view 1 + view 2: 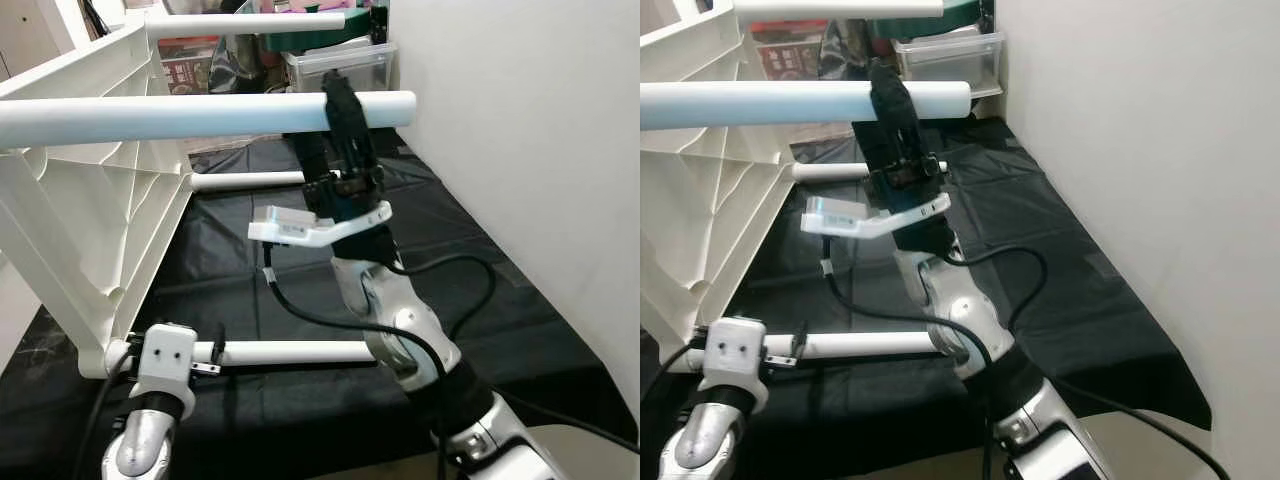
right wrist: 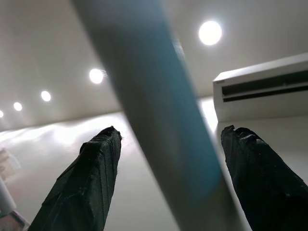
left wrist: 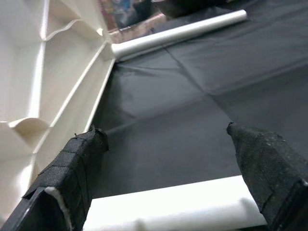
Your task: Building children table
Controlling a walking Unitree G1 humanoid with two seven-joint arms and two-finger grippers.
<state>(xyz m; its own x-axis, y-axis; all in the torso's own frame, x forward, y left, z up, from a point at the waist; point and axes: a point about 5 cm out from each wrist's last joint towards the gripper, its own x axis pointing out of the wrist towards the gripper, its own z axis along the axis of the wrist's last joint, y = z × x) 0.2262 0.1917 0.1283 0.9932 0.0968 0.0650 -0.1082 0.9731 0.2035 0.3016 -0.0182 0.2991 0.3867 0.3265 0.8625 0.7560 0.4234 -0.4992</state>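
Note:
The white children's table lies on its side, its ribbed top panel (image 1: 90,200) upright on the left and its round legs sticking out level to the right. My right gripper (image 1: 345,105) is raised to the near upper leg (image 1: 150,118), close to its free end. It is open, with both fingers (image 2: 91,178) straddling that leg (image 2: 159,110) and a gap on each side. My left gripper (image 3: 163,132) is low by the near bottom leg (image 1: 290,352). It is also open, and that leg (image 3: 173,207) lies between its fingers (image 3: 72,173).
A black sheet (image 1: 300,280) covers the work table top under the children's table. A white wall (image 1: 530,150) runs close along the right. Two further legs (image 1: 250,22) (image 1: 245,181) point out behind. Clear storage boxes (image 1: 340,62) and clutter stand at the back.

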